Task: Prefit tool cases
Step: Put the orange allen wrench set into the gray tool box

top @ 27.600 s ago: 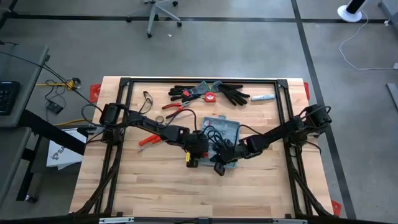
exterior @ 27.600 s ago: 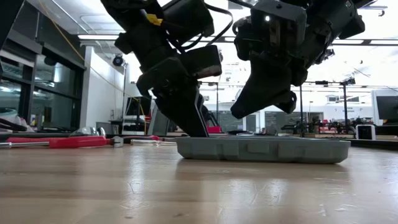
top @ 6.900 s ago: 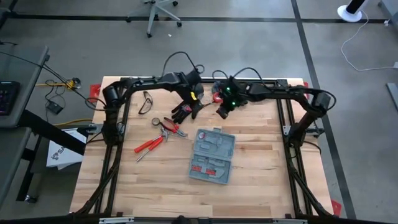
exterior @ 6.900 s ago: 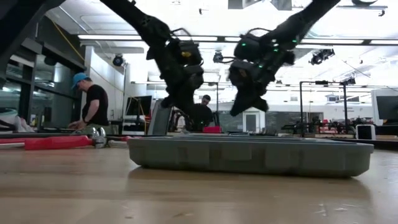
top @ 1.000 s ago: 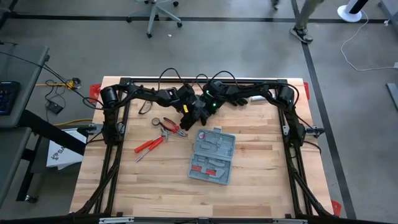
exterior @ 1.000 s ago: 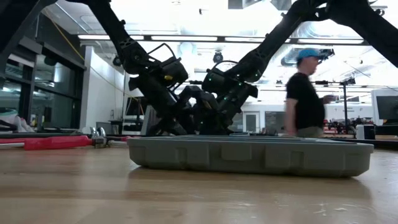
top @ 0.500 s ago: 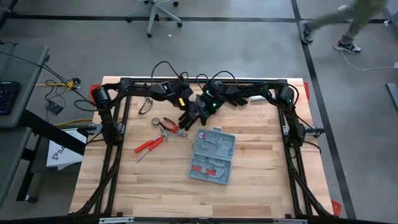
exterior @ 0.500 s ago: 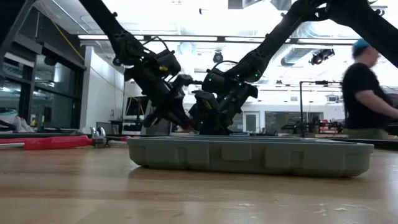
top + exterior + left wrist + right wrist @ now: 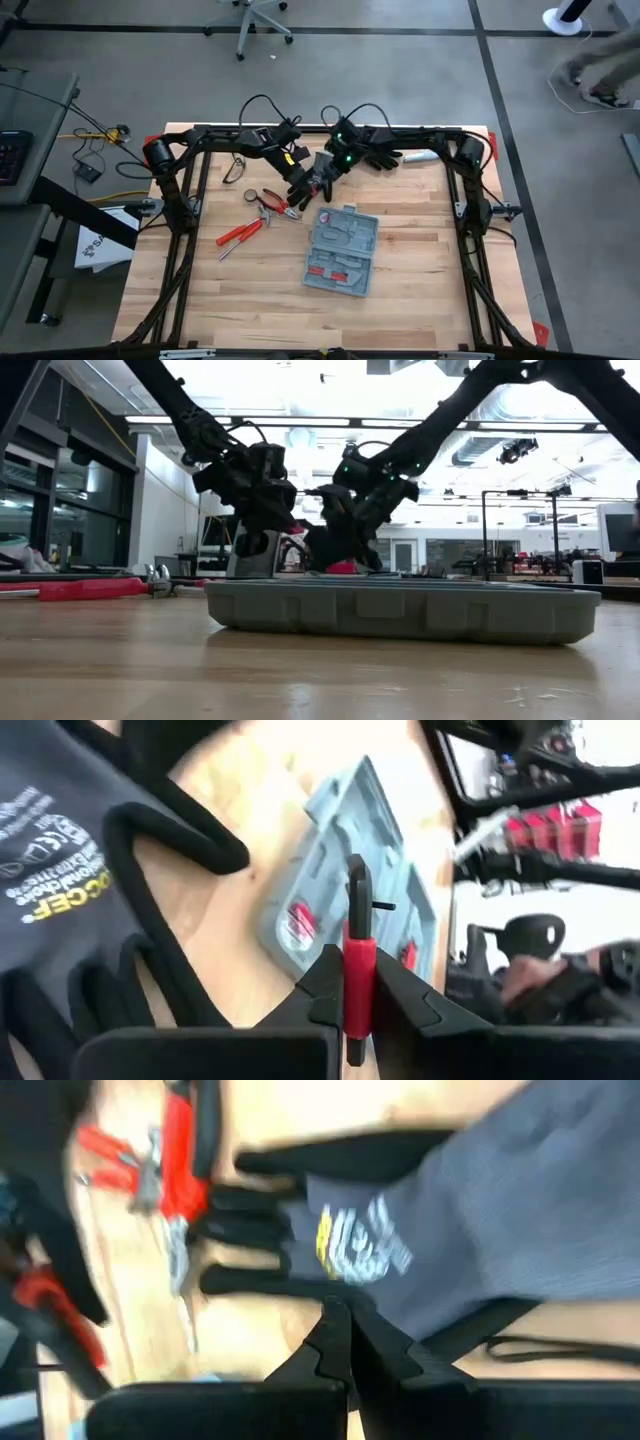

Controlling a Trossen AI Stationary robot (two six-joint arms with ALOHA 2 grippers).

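**Spotter:** Take the surface (image 9: 430, 260) first. The tool case (image 9: 340, 250) lies open and flat in the middle of it. Both of your arms are bunched just past the case's far-left corner, wrists nearly touching. Swing either one without clearing the other and I'd expect a knock.

**Checker:** Agreed. Then the glove (image 9: 305, 186) beside that same corner. Your right gripper (image 9: 340, 1320) has its jaws pressed together right at the grey cloth. I cannot tell whether a fold is caught in them. If it is, pulling away could drag the glove over the case and cover the moulded slots.

**Spotter:** It could also sweep the pliers (image 9: 270, 203), which lie left of the case.

**Checker:** Smallest thing last. Your left gripper (image 9: 358, 990) has its jaws pinching the red-handled tool (image 9: 359, 955) by the handle, dark tip pointing towards the case. It's a thin, narrow hold. A bump from the other arm or a snag on the glove could twist the tool in the jaws.

**Spotter:** And if it twists, it likely meets its slot crooked and sits proud, or drops short onto the wood beside the case.
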